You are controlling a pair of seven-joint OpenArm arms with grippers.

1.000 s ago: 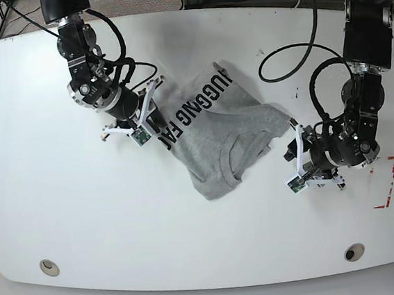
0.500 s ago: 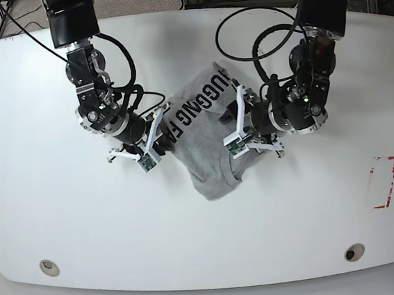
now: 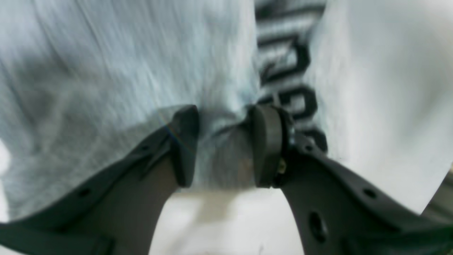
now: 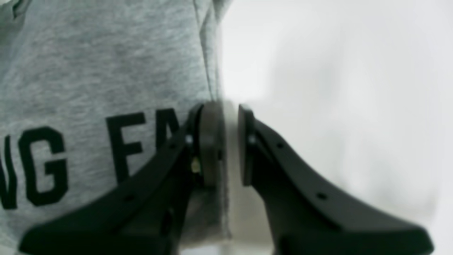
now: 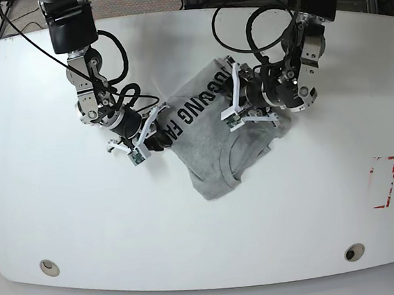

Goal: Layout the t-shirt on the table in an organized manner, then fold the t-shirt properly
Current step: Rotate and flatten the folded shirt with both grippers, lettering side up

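Past the far edge there is a brown floor (image 5: 23, 11) with black cables (image 5: 3, 16) on it.

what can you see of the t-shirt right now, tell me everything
The t-shirt is heather-grey knit, lying crumpled and partly folded over itself near the middle of the white table. Black block letters run diagonally across its upper part, some hidden by folds. The neckline shows low on the heap. The right hand pinches its edge beside the letters "FA". The left hand has its pads either side of a fabric ridge near the lettering, blurred.
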